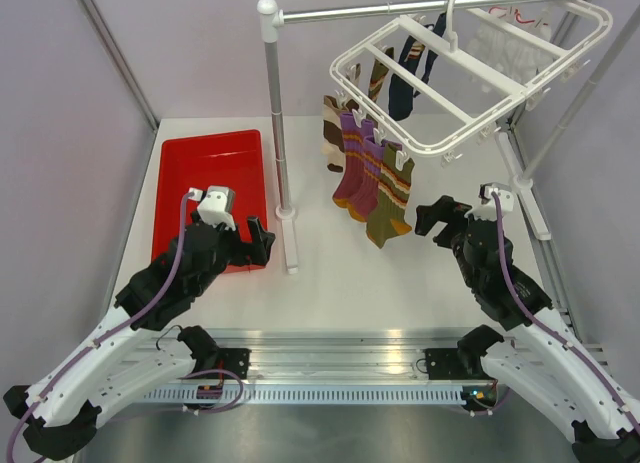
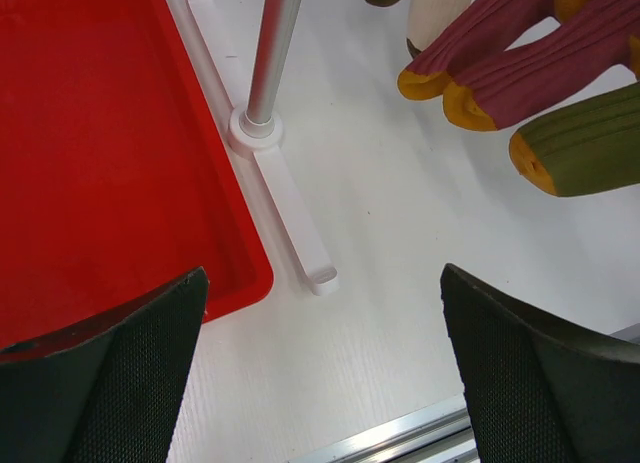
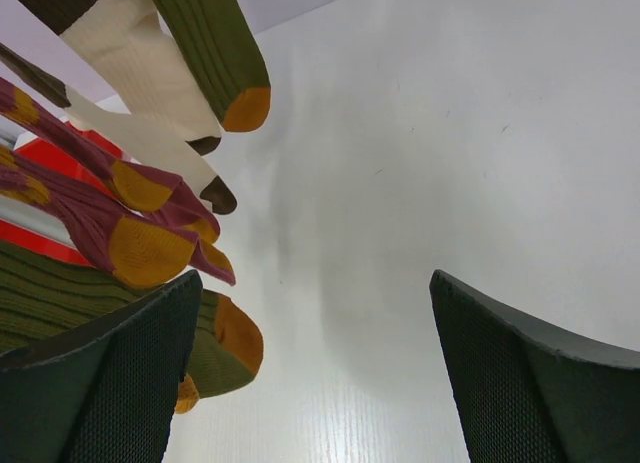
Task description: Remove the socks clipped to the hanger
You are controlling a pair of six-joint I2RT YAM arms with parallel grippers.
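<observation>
Top external view: purple-and-olive striped fabric socks (image 1: 372, 179) hang clipped to the white plastic rectangular hanger (image 1: 480, 125), just left of the right gripper (image 1: 430, 219). Both it and the left gripper (image 1: 262, 241) gape wide, empty.

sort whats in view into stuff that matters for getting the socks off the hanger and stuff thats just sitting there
Part of the job: socks clipped up, white hanger, left hand and right hand, both open and empty.

Just there: red tray, metal pole stand that the hanger hangs from.
</observation>
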